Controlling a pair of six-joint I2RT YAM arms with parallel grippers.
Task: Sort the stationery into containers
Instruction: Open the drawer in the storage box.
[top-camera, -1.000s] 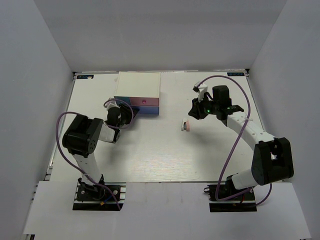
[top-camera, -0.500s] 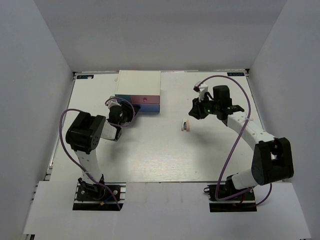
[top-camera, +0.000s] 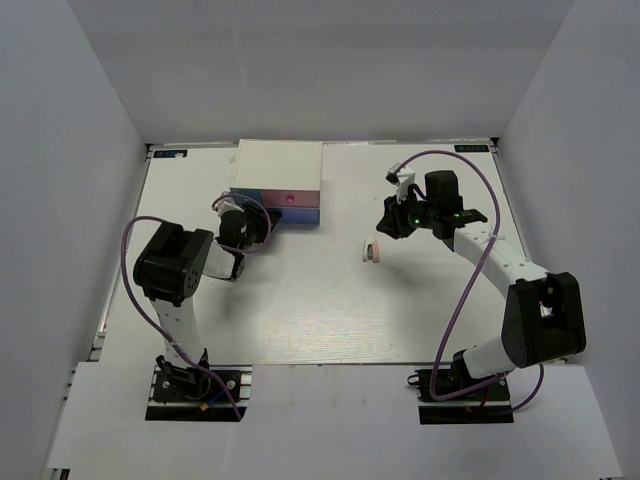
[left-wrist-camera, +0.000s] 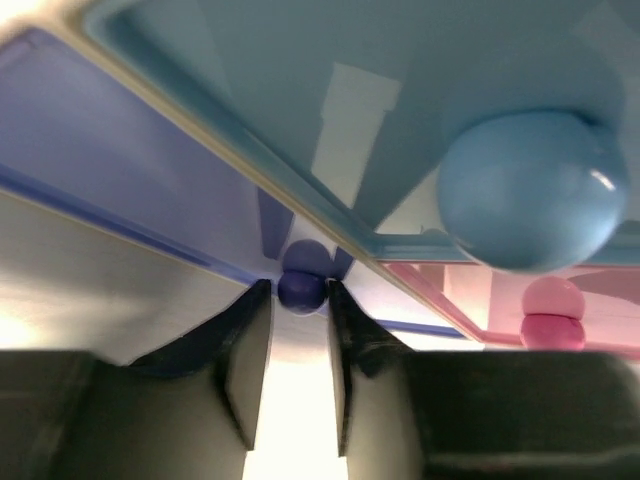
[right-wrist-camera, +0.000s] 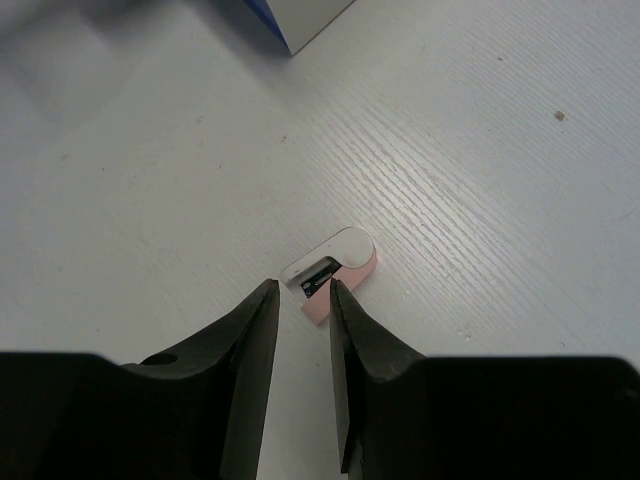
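Note:
The white-topped box (top-camera: 279, 168) stands at the back, its coloured drawer fronts facing me. My left gripper (top-camera: 249, 226) is at the drawers. In the left wrist view its jaws (left-wrist-camera: 300, 292) close on the small purple knob (left-wrist-camera: 302, 288) of the purple drawer (left-wrist-camera: 120, 190). The light blue drawer (left-wrist-camera: 300, 110) with its big knob (left-wrist-camera: 525, 190) is above, and the pink drawer's knob (left-wrist-camera: 553, 312) is at the right. A white-and-pink stapler (top-camera: 371, 251) lies on the table. My right gripper (top-camera: 390, 226) hovers over it, narrowly open and empty, with the stapler (right-wrist-camera: 335, 262) just beyond its tips (right-wrist-camera: 302, 290).
White walls enclose the table on three sides. The box's corner (right-wrist-camera: 300, 20) shows at the top of the right wrist view. The white tabletop (top-camera: 320, 310) lies between the arms.
My left gripper has moved slightly forward, closer to the drawer fronts. The right arm and the stapler have hardly moved.

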